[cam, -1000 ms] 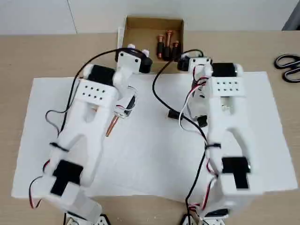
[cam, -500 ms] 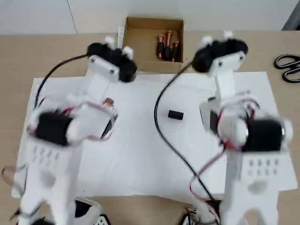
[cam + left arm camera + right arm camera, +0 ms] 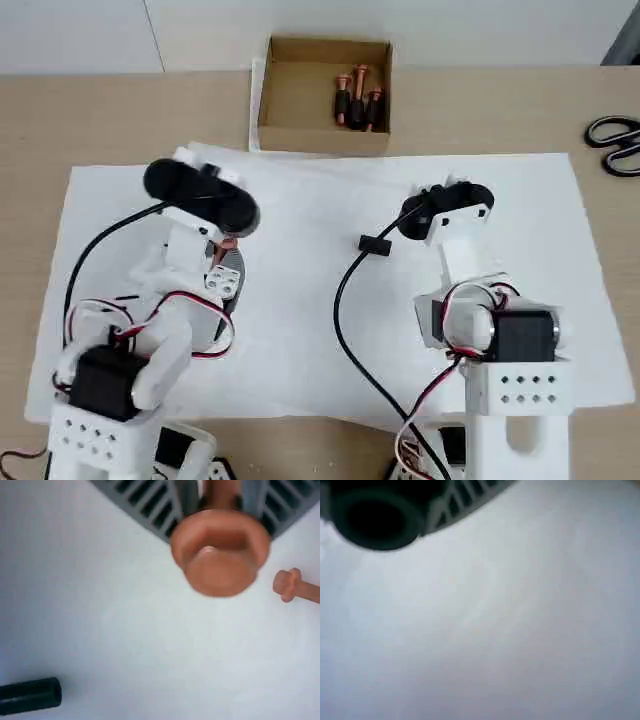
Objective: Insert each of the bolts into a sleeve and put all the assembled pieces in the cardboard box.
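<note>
Left claw (image 3: 227, 270) clamps bolt (image 3: 220, 555); right claw (image 3: 395, 502) grips sleeve (image 3: 375, 522). Second sleeve (image 3: 374, 244) lies loose on paper (image 3: 300, 330), apart from both.

High camera looks steeply down; both wrist cameras sit close above the shared white sheet (image 3: 300, 330).

A smooth, matt white paper sheet (image 3: 300, 340) covers the pale wood-grain tabletop (image 3: 100, 110), which has a dull finish. Beyond the sheet's far edge, the brown cardboard box (image 3: 300, 95) looks rough and matt. The copper-coloured round-headed bolt (image 3: 220, 555) in the left hand (image 3: 218, 497) appears to be smooth plastic with a soft sheen; that hand's grey jaws are ribbed plastic. The right hand (image 3: 395, 510) grips a matt black tubular sleeve (image 3: 375, 522). The arm shells (image 3: 515, 385) over the sheet are smooth white plastic.
</note>
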